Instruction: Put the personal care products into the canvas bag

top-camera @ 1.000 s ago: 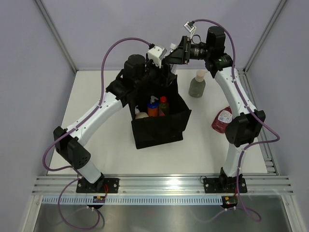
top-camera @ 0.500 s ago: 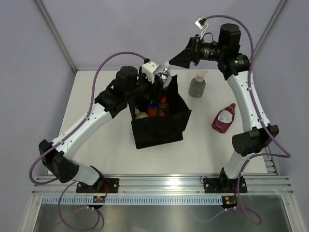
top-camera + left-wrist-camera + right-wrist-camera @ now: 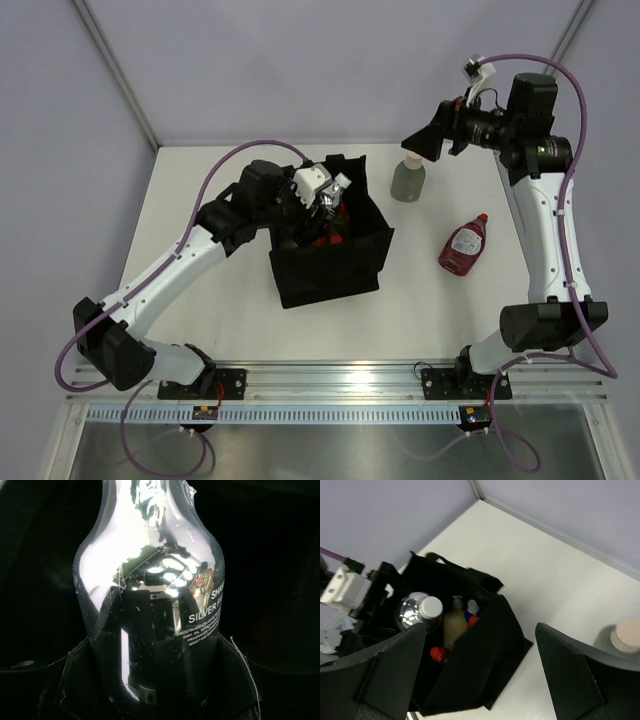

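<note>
Silver white-capped bottle, glossy, white-lettered

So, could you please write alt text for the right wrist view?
The black boxy fabric bag stands open on the white table, the left gripper holding a small silver white-capped bottle in the opening beside a cream bottle and red cap. The right gripper's open fingers frame the bottom corners.

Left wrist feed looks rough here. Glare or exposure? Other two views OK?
Left wrist: strong glare streaks on the silver bottle, which fills the frame; the canvas bag behind it is crushed to near black. Right wrist: evenly lit, its own fingers slightly soft. Top external: even light, only the bag's inside dark.
</note>
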You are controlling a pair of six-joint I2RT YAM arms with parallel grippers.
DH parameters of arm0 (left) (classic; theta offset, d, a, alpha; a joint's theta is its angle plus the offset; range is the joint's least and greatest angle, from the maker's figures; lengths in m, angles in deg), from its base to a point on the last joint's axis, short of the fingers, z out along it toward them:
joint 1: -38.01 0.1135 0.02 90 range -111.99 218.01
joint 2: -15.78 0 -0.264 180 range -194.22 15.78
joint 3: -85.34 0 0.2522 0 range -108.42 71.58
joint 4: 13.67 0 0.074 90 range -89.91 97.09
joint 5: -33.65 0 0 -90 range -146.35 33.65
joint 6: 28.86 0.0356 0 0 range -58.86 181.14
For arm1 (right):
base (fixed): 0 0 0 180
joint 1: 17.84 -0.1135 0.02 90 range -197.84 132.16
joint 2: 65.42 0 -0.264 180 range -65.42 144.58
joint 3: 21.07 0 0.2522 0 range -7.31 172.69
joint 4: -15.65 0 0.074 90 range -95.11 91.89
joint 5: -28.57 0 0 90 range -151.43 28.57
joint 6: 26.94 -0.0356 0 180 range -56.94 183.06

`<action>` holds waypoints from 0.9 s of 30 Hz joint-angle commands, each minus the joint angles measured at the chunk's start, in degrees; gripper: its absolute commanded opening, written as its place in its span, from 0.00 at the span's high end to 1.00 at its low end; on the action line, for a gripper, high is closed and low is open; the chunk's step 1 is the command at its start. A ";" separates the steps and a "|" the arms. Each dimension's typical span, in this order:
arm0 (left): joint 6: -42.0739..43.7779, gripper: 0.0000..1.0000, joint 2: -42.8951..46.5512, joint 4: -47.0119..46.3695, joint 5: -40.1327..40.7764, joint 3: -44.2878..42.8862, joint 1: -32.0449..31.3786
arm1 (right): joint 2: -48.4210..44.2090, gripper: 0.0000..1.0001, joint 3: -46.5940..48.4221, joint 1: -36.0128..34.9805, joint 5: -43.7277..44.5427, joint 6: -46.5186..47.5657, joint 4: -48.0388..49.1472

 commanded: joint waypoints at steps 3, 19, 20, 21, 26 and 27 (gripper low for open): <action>4.74 0.46 0.09 -3.28 -0.91 -3.29 0.17 | -8.18 0.00 -12.27 4.57 8.32 11.96 -4.37; 10.46 0.18 -12.04 1.21 -7.50 -8.13 0.26 | -17.15 0.00 -27.32 10.54 10.96 16.79 -8.06; 10.46 0.15 -11.52 0.60 -7.15 -7.43 0.26 | -17.24 0.01 -27.76 10.98 11.05 17.06 -8.06; 10.37 0.11 -11.25 -0.54 -6.28 -6.90 0.26 | -17.33 0.01 -28.20 11.25 11.05 17.23 -8.32; 8.79 0.01 -10.64 -1.96 -6.18 -5.93 0.26 | -17.33 0.00 -30.05 12.83 11.49 18.46 -9.90; 8.36 0.01 -10.29 -2.04 -6.01 -6.19 0.26 | -17.42 0.00 -30.31 13.01 11.75 18.64 -10.17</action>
